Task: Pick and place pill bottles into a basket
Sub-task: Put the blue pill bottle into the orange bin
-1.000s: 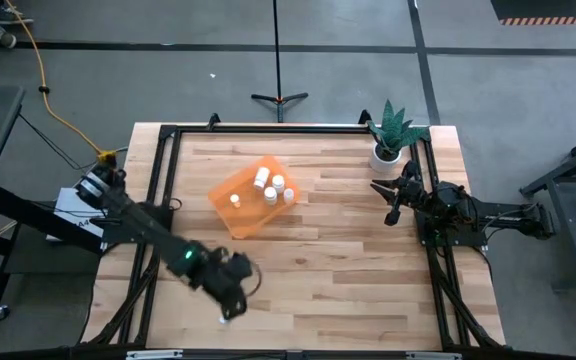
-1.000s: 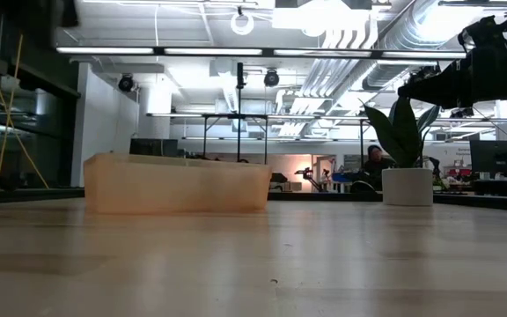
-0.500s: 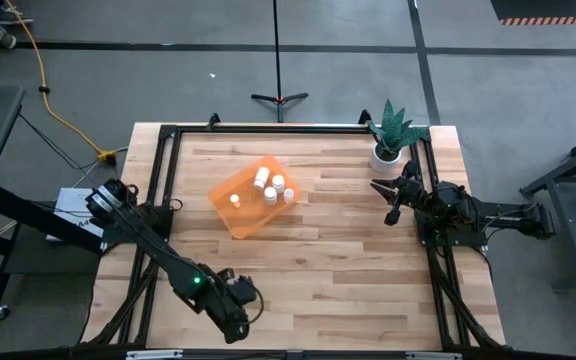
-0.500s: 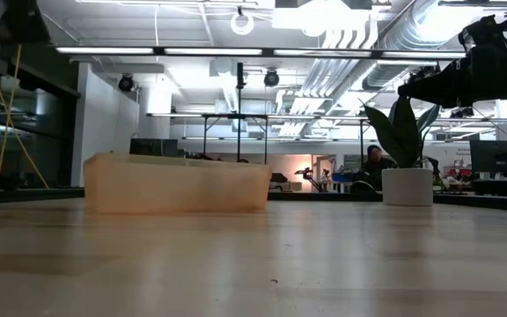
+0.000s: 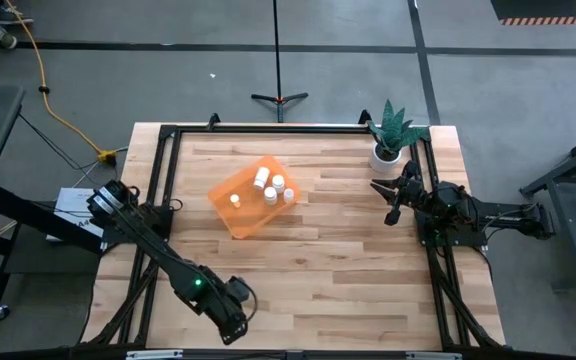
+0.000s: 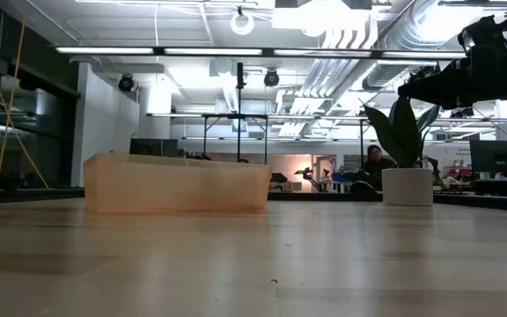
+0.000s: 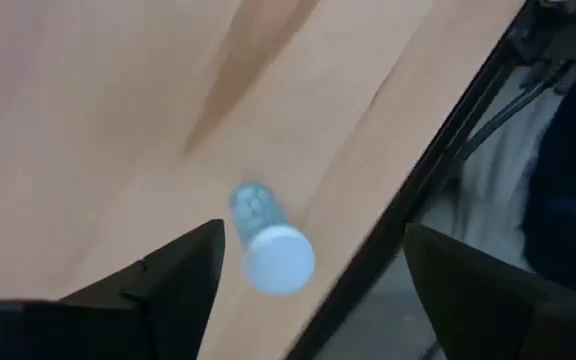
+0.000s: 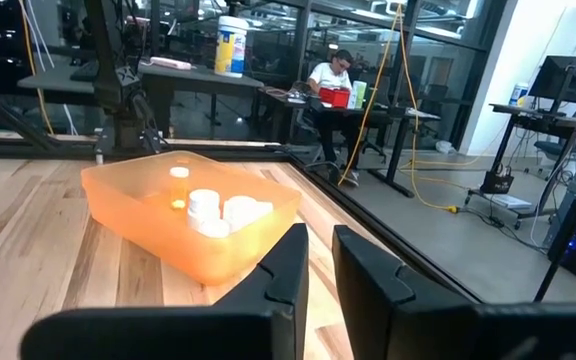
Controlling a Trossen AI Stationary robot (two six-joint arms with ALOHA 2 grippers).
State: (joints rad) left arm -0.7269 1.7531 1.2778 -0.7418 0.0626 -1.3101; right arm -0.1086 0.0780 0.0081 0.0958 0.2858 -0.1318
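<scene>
The orange basket (image 5: 230, 212) sits left of the table's middle and holds several white pill bottles (image 5: 273, 188); both also show in the right wrist view, the basket (image 8: 128, 215) and the bottles (image 8: 218, 212). One more pill bottle (image 7: 268, 240) stands upright on the wood by the table's near edge, white cap toward the camera. My left gripper (image 7: 313, 250) is open just above it, a finger on either side and not touching; in the high view the gripper (image 5: 230, 318) hides this bottle. My right gripper (image 5: 390, 200) is shut and empty at the right side, its fingers toward the basket.
A white pot with a green plant (image 5: 388, 150) stands at the far right corner, just behind my right arm. The table's dark frame rail (image 7: 418, 180) runs close beside the standing bottle. Bare wood lies between the basket and the near edge.
My left gripper has moved toward the table's near edge and come over the lone bottle, which showed beside it a second ago and is now covered by it in the high view. My right arm has kept still.
</scene>
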